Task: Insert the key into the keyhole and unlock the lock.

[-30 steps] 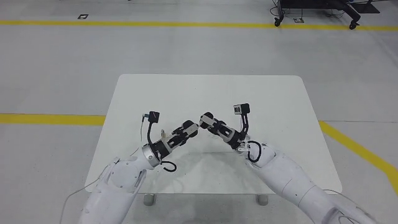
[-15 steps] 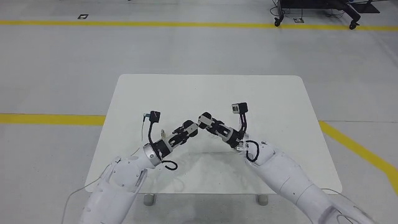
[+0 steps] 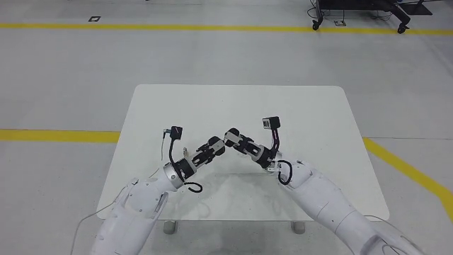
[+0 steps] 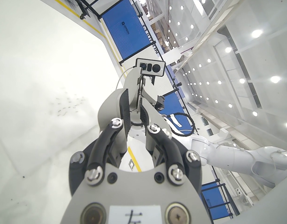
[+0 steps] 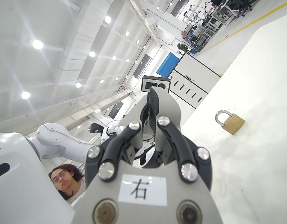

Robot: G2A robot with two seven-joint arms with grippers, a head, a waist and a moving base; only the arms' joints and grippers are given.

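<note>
though pinched by pressed-together fingers of right gripper (image 5: 153, 92), key (image 4: 139, 92) between closing fingers of left gripper (image 4: 134, 104); padlock (image 5: 233, 124) well apart, on table (image 5: 262, 82).

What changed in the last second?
The right gripper edged slightly toward the left gripper, narrowing the gap between their tips above the table. The left gripper stayed put. Its fingers were closing on the key.

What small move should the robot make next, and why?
Probably finish closing the left gripper on the thin metal piece, likely the key, so the right one can then let go. The left gripper and right gripper meet tip to tip over the table, while the padlock lies unheld, shackle closed.
</note>
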